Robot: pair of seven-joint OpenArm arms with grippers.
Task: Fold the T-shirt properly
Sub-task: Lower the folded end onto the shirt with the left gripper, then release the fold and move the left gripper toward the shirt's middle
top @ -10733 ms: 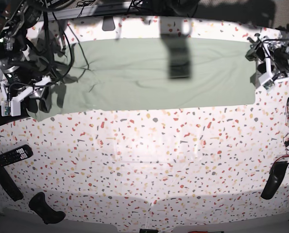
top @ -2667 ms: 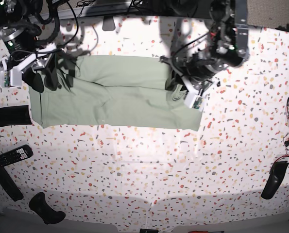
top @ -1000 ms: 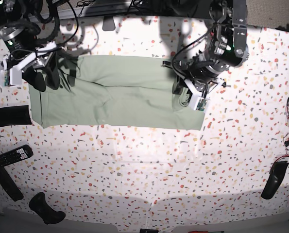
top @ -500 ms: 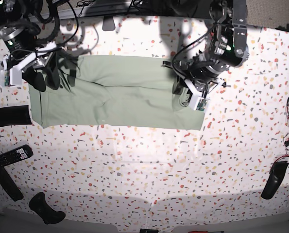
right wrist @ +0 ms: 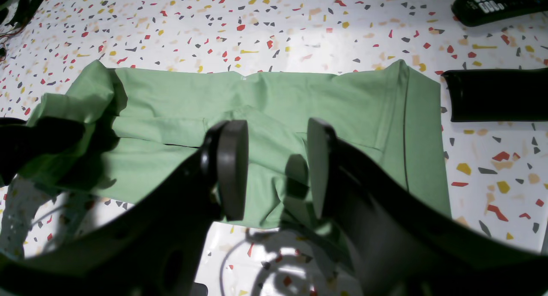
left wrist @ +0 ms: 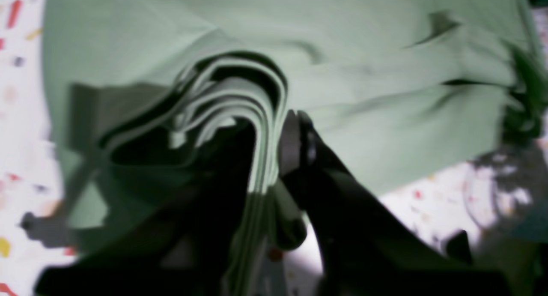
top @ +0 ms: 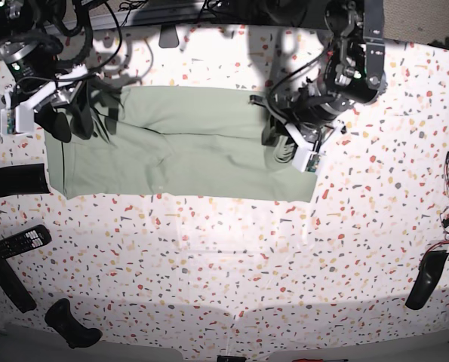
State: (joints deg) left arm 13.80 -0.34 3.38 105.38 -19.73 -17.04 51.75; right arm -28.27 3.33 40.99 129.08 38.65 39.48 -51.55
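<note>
The T-shirt (top: pixel 171 143) lies folded at the table's (top: pixel 232 264) 12 o'clock, the left gripper (left wrist: pixel 269 159) apparently pinching its stacked layers to carry the fold, while the right gripper (right wrist: pixel 276 167) hovers spread, empty.

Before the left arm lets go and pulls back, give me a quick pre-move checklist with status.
1. Left gripper has fabric between its fingers: ok, several stacked layers of the T-shirt sit bunched there.
2. Left fingers fully released: not ok, they are still pinching the layers.
3. Right gripper free of cloth: ok, it is open with nothing between the fingers, above the shirt's other end.
4. Folded-over end lying flat: not ok, the layers arch up at the left gripper.
5. Near edge straight: ok in the base view.
6. Remote control clear of the shirt: ok, it lies apart on the table.
</note>
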